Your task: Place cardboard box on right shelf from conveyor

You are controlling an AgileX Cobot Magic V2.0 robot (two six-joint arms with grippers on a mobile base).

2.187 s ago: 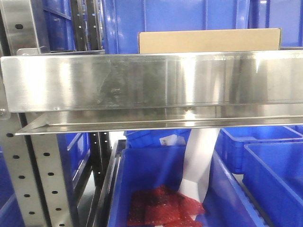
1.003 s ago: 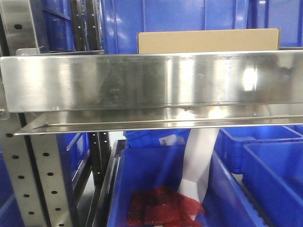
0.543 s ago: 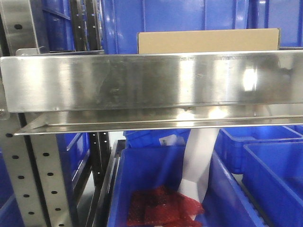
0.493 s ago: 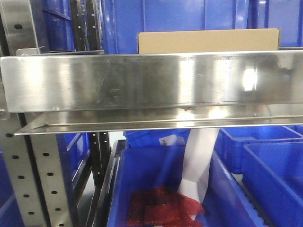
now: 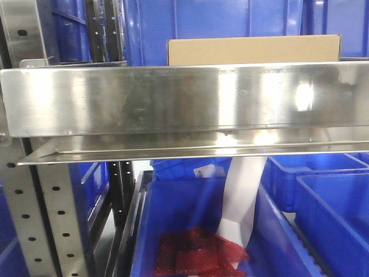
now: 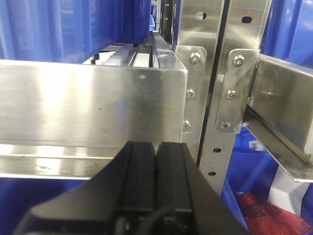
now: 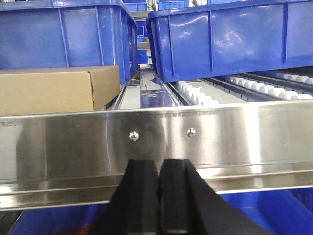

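The cardboard box rests on the right shelf, behind its tall shiny front lip; only its upper part shows above the lip. The right wrist view has the cardboard box at the left, behind the right shelf lip. My right gripper is shut and empty, just in front of that lip, below and to the right of the box. Shut and empty as well, my left gripper faces a steel lip beside grey perforated uprights. The conveyor is partly in view.
Blue plastic bins stand behind the box and more blue bins sit below the shelf; one holds red mesh bags and a white strip. A blue bin sits on white rollers right of the box. A perforated upright stands at left.
Almost nothing moves. The box stays on the shelf. Only the bright reflections on the right part of the steel lip have shifted since the earliest frame.
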